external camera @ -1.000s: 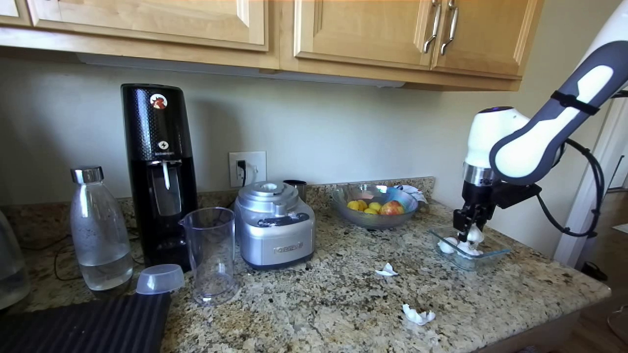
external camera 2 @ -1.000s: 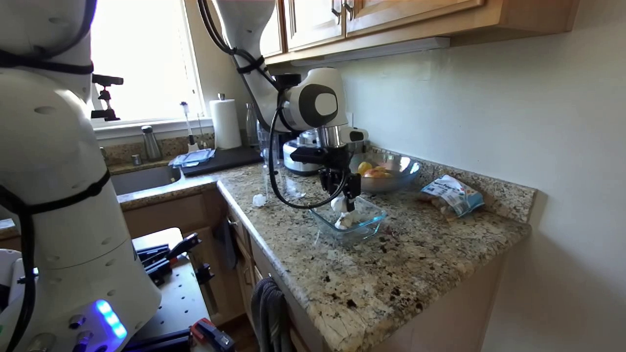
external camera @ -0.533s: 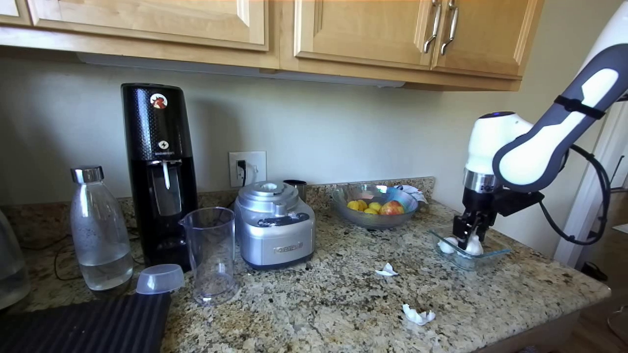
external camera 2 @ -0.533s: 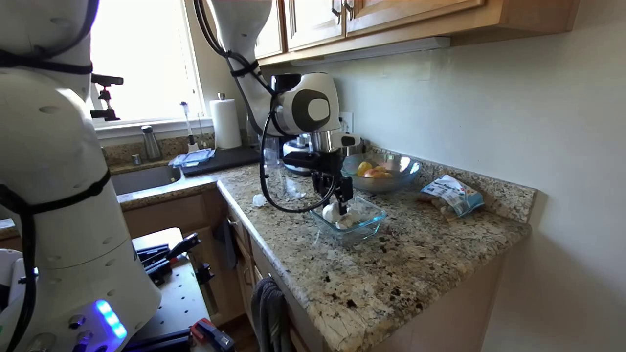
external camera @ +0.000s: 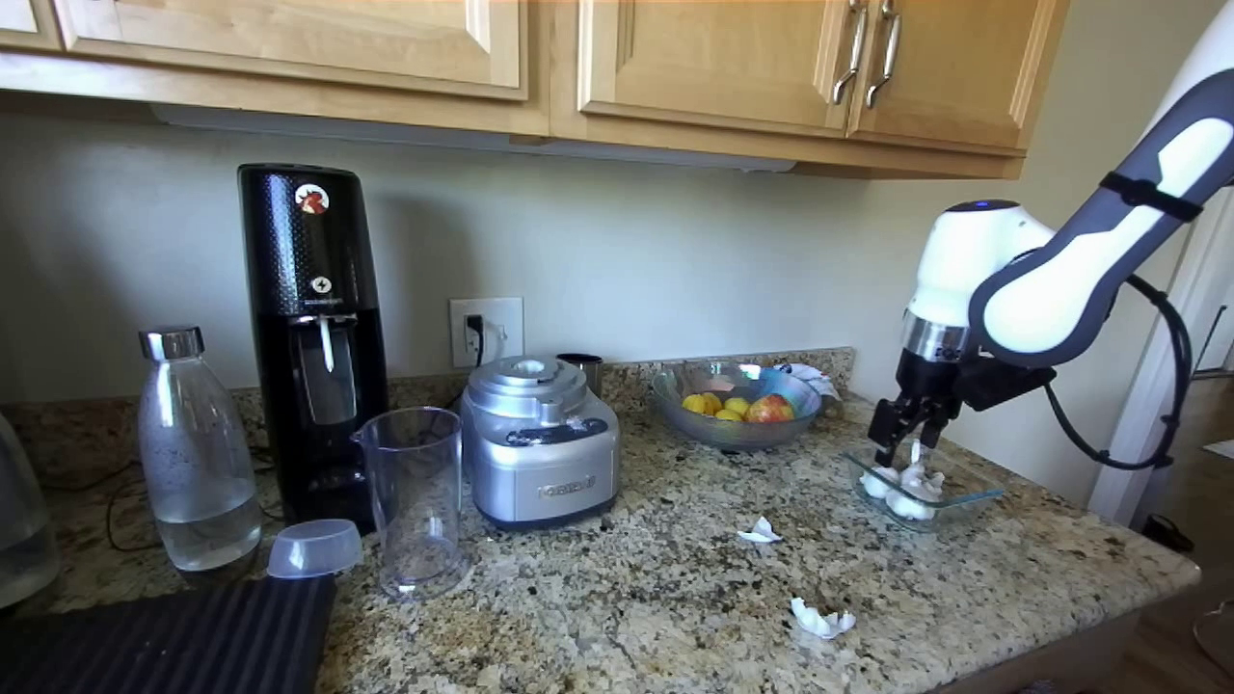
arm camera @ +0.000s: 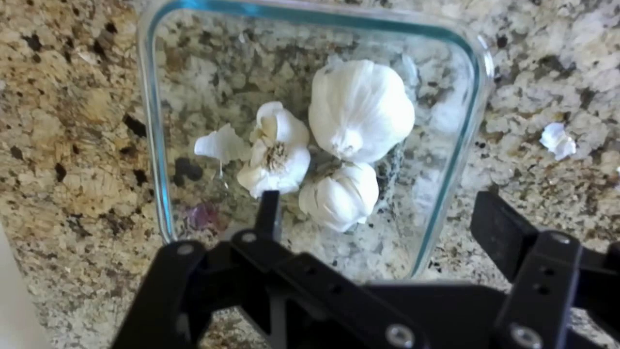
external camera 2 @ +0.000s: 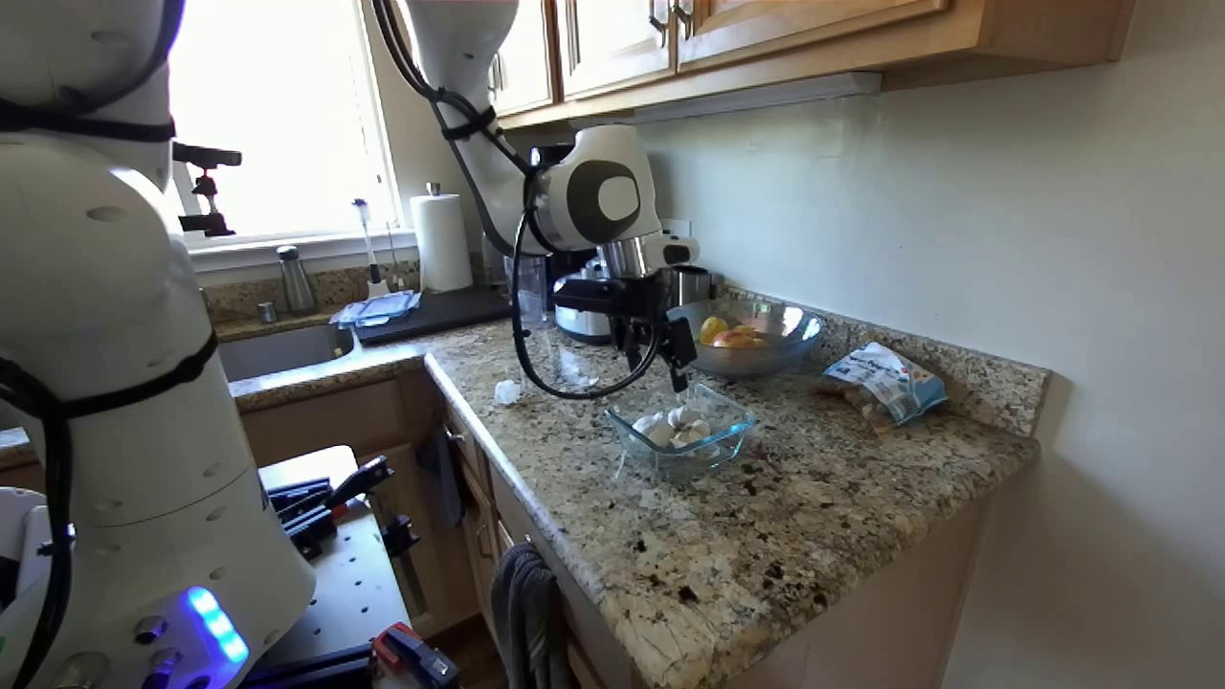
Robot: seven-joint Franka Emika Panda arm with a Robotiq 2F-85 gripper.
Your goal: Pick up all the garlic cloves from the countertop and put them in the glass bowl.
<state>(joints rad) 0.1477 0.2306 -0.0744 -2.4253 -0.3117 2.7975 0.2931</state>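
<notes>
The glass bowl point(arm camera: 315, 15), a clear squarish dish with a teal-tinted rim, sits on the speckled granite countertop point(arm camera: 72, 194). Three white garlic bulbs lie inside: a large smooth garlic point(arm camera: 361, 114), an opened one with its garlic point(arm camera: 286, 162) root showing, and a smaller garlic point(arm camera: 341, 196). A loose papery garlic flake point(arm camera: 222, 144) is beside them. My gripper point(arm camera: 379, 213) stands open just above the bowl, its fingers wide apart with nothing between. In both exterior views the gripper point(external camera: 904, 451) hangs over the bowl's point(external camera 2: 742, 431) far side. Separate single cloves cannot be made out.
Thin white pieces point(external camera: 819, 619) and another white scrap point(external camera: 762, 530) lie on the countertop. Behind stand a fruit bowl point(external camera: 675, 414), a food processor point(external camera: 545, 453), a clear pitcher point(external camera: 415, 520) and a black soda machine point(external camera: 308, 251). A snack bag point(external camera 2: 890, 378) lies near the wall.
A garlic bulb held between the fingers was lowered into the bowl and let go. The jaws have spread, and the gripper has risen slightly above the bulbs.
</notes>
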